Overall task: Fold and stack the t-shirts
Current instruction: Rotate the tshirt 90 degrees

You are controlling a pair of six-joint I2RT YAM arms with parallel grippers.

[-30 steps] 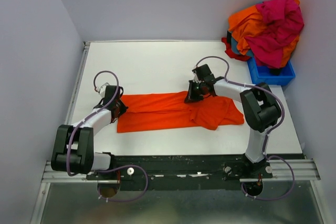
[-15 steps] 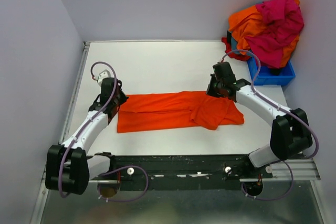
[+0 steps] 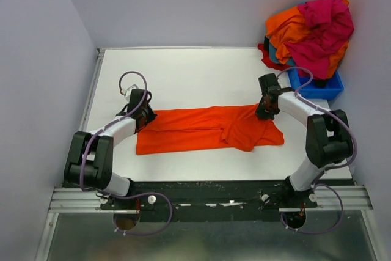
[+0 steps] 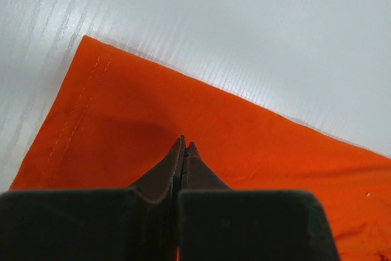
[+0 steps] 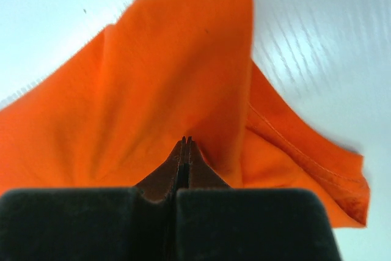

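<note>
Spreading step: the shirt (image 3: 195, 131) lies between the arms, left gripper (image 3: 144, 117) closed at its far-left corner, right gripper (image 3: 264, 112) closed just above its right part; next, flatten the bunched right end before folding.

Plain bright orange t-shirt (image 3: 201, 131), white surface (image 3: 183, 74), blue plastic bin (image 3: 316, 88), magenta-pink, orange and red t-shirts (image 3: 324, 22) in it, pale grey walls (image 3: 183, 4)

t-shirt (image 3: 195, 131): flat on table (image 3: 183, 71), centre | shirt pile (image 3: 314, 32): in bin (image 3: 317, 90), far right
</note>
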